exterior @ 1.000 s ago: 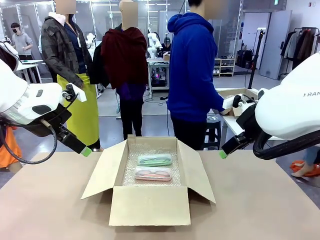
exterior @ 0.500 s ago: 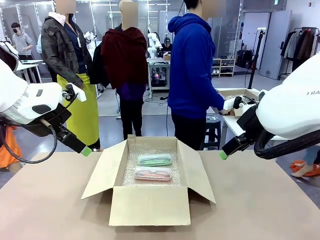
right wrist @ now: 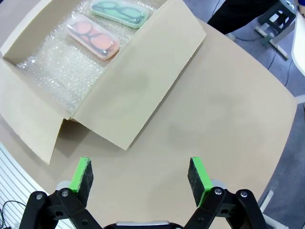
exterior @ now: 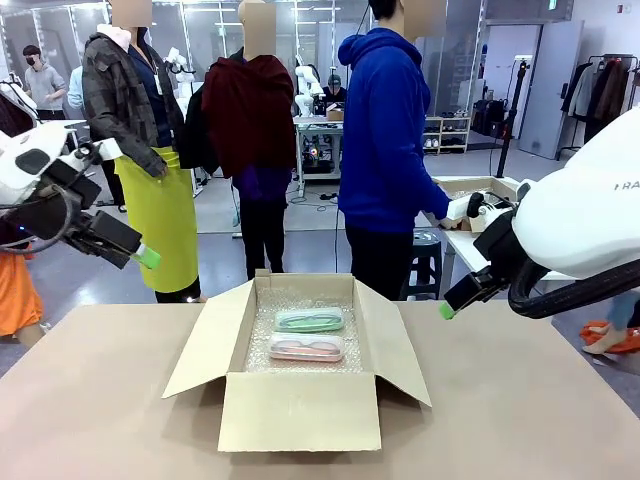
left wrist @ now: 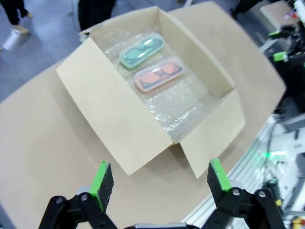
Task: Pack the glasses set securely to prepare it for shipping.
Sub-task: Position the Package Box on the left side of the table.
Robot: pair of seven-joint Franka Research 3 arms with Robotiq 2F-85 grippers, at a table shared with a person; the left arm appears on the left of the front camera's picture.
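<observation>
Left hand [exterior: 148, 257] has risen; spread like right hand [exterior: 446, 310], glasses set [exterior: 308, 334] lying between.

One mint green case [exterior: 309, 320], one pink case [exterior: 306, 348], one cardboard box [exterior: 300, 410].

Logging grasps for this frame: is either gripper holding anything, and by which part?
Nothing is held. The left gripper and right gripper are open and empty; the mint case and pink case lie inside the cardboard box.
</observation>
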